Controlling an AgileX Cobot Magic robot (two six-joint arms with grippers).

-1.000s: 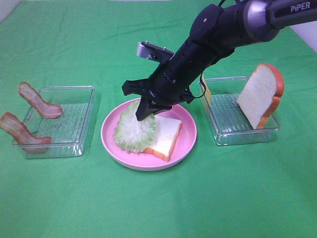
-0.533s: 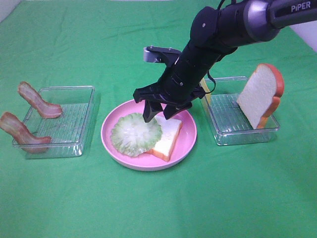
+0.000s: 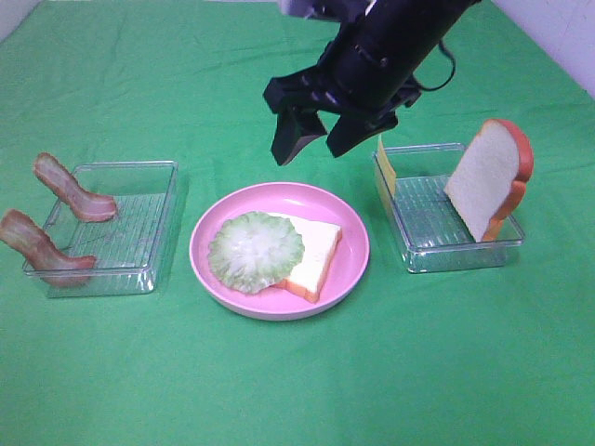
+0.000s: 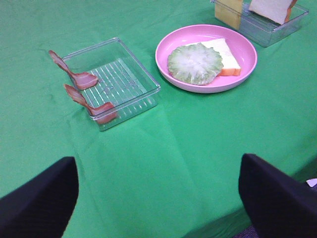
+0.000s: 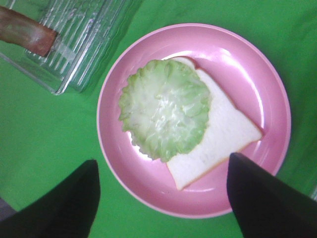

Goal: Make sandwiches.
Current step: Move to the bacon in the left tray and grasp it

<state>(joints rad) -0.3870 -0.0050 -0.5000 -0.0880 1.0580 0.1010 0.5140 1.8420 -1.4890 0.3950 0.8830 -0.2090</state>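
Observation:
A white bread slice with orange-brown crust lies on the pink plate, and the round pale green lettuce lies flat on its left part. My right gripper is open and empty, raised above the plate's far side. The right wrist view looks down on the lettuce and bread. A second bread slice leans in the right tray, with the yellow cheese at that tray's left end. Two bacon strips lean on the left tray. My left gripper is open over bare cloth.
Two clear plastic trays stand on the green cloth: one on the left and one on the right. The table's near edge shows in the left wrist view.
My right gripper has let go of the lettuce, which now lies flat on the bread, and has risen up and away from the plate, jaws open.

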